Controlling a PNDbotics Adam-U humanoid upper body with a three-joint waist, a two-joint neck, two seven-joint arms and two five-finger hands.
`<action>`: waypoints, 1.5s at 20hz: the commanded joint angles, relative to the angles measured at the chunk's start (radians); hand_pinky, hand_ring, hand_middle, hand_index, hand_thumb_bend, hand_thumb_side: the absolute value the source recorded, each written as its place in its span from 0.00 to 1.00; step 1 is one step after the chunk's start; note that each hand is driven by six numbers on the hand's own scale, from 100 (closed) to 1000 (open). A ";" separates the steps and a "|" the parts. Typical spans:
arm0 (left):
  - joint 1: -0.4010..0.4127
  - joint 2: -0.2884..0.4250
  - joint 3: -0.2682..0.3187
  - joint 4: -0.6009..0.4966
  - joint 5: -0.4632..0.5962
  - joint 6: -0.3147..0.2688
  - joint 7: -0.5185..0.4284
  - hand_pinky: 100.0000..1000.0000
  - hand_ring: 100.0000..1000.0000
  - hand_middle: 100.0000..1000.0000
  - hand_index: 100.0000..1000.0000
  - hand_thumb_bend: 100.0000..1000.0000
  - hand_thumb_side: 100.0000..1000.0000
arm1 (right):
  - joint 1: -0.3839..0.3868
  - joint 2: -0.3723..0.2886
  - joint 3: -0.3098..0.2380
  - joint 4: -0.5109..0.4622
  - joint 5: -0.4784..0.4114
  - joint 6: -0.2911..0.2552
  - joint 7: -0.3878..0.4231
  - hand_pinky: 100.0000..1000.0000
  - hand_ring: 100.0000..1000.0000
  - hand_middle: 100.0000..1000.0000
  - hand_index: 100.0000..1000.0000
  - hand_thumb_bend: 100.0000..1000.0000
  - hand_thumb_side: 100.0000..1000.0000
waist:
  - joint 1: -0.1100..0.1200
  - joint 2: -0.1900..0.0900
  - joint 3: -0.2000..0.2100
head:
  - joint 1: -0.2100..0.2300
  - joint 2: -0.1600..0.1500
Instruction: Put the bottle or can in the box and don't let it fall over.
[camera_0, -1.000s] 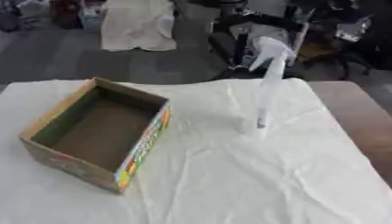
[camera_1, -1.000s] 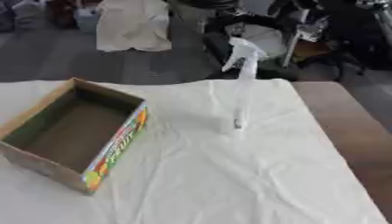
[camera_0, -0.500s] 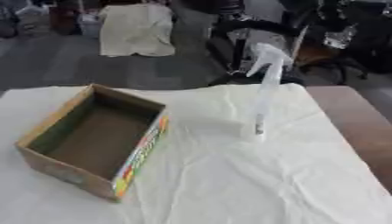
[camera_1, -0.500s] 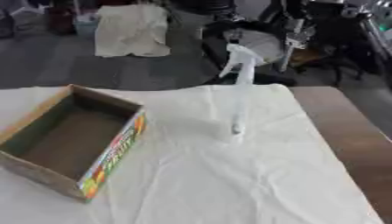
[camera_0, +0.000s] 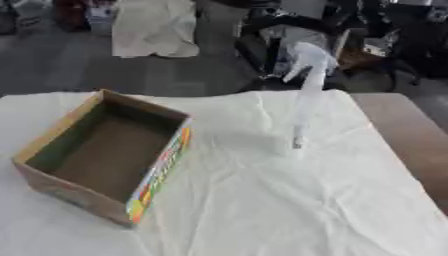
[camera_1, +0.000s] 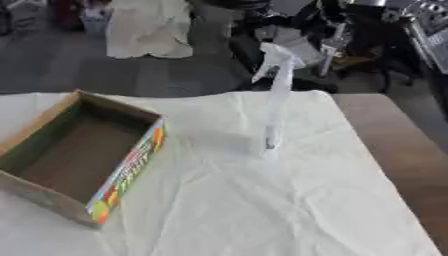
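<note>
In the left eye view, a tall, slim, clear plastic spray bottle (camera_0: 302, 105) with a white trigger head stood upright on the wrinkled white cloth (camera_0: 262, 200) that covered the table. An open brown cardboard box (camera_0: 105, 150) with a brightly coloured stripe along its near side lay on the same cloth, well apart from the bottle and to the bottle's left, its opening facing up and its inside showing only bare cardboard. The bottle was outside the box. To the right of the bottle, past the cloth's edge, a strip of bare brown wooden tabletop (camera_0: 411, 140) showed. Whether the robot's hands were released or clenched could not be told from this view, and nothing touched the bottle. In the right eye view, the bottle again stood upright on the cloth, its trigger head pointing towards the box's side, with the box to its left and the bare wood to its right; again the state of the hands could not be told.
</note>
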 joint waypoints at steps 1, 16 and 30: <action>-0.008 0.006 -0.002 -0.017 -0.005 0.001 -0.003 0.78 0.41 0.59 0.70 0.06 0.78 | -0.023 -0.024 -0.006 0.000 0.013 -0.014 0.006 0.91 0.81 0.83 0.86 0.00 0.26 | -0.001 -0.010 0.001 | 0.000 0.006; -0.011 0.003 -0.006 -0.017 -0.011 0.006 -0.007 0.78 0.41 0.59 0.70 0.06 0.79 | -0.036 -0.013 -0.010 0.018 0.063 -0.018 -0.043 0.91 0.84 0.86 0.86 0.00 0.25 | -0.007 0.021 0.007 | 0.001 -0.004; -0.012 -0.001 -0.010 -0.017 -0.021 0.010 -0.011 0.78 0.40 0.59 0.70 0.06 0.79 | -0.053 0.003 -0.017 0.037 0.081 -0.016 -0.078 0.91 0.83 0.86 0.88 0.00 0.24 | -0.009 0.046 0.014 | -0.004 -0.013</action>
